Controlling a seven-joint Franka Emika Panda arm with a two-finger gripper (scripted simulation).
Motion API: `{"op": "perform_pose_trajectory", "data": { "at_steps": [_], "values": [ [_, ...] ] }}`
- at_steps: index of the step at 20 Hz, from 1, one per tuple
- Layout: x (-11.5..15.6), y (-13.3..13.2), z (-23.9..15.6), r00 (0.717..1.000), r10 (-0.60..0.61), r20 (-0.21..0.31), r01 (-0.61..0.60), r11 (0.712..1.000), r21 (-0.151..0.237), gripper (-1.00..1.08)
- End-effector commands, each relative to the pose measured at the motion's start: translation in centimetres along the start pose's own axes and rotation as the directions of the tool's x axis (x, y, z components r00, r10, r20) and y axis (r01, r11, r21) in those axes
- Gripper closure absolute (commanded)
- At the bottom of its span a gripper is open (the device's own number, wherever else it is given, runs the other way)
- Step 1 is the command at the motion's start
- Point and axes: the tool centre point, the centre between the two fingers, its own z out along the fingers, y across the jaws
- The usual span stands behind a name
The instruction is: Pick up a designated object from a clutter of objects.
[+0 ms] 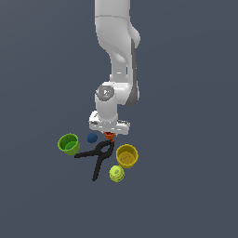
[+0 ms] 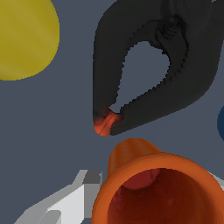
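Observation:
The small orange-red ribbed cup (image 1: pixel 109 135) sits between my fingers, right under the hand, at the top of the clutter. In the wrist view the orange-red cup (image 2: pixel 157 192) fills the lower part of the picture, its mouth towards the camera. My gripper (image 1: pixel 109 134) is shut on it. One grey finger (image 2: pixel 65 203) presses against the cup's side; the other finger is hidden behind the cup. The black clamp (image 1: pixel 97 158) lies just beyond the cup, its red-tipped jaws (image 2: pixel 105 124) close to the cup's base.
A green cup (image 1: pixel 69 144) stands at the exterior view's left, with a dark blue ball (image 1: pixel 92 137) beside it. A yellow cup (image 1: pixel 127 155) and a small lime-yellow tennis ball lie at the exterior view's right. The yellow cup (image 2: pixel 22 39) also shows in the wrist view.

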Motion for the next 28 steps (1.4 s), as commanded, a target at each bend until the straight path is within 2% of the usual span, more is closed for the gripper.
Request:
{"op": "perform_pose_trajectory", "data": {
  "at_steps": [1, 16, 22, 28],
  "values": [
    [0.0, 0.0, 0.1, 1.000, 0.000, -0.001, 0.000, 1.000, 0.000, 1.08],
    [0.1, -0.4, -0.9, 1.000, 0.000, -0.002, 0.000, 1.000, 0.000, 1.08],
    [0.4, -1.5, -3.7, 1.000, 0.000, -0.002, 0.000, 1.000, 0.000, 1.08],
    [0.8, -3.2, -8.2, 1.000, 0.001, -0.002, -0.001, 1.000, -0.001, 1.08]
  ]
}}
